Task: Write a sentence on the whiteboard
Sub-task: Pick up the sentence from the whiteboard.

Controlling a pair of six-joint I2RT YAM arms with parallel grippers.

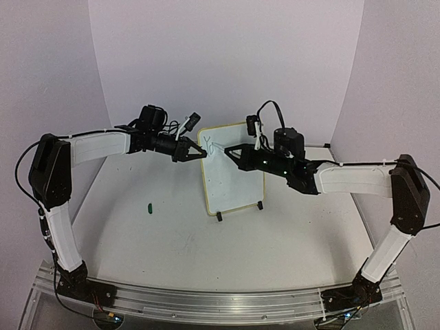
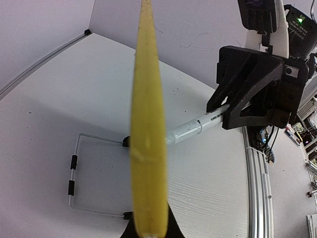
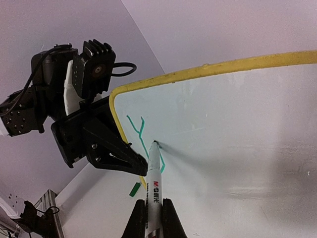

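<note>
The whiteboard stands upright on its feet at mid-tabletop. The left fingers are clamped on its upper left frame edge. The right fingers are clamped on a marker, tip touching the board. Of the sentence, only a green "Y" and a curved stroke of the next letter are written; the rest is outstanding.
</note>
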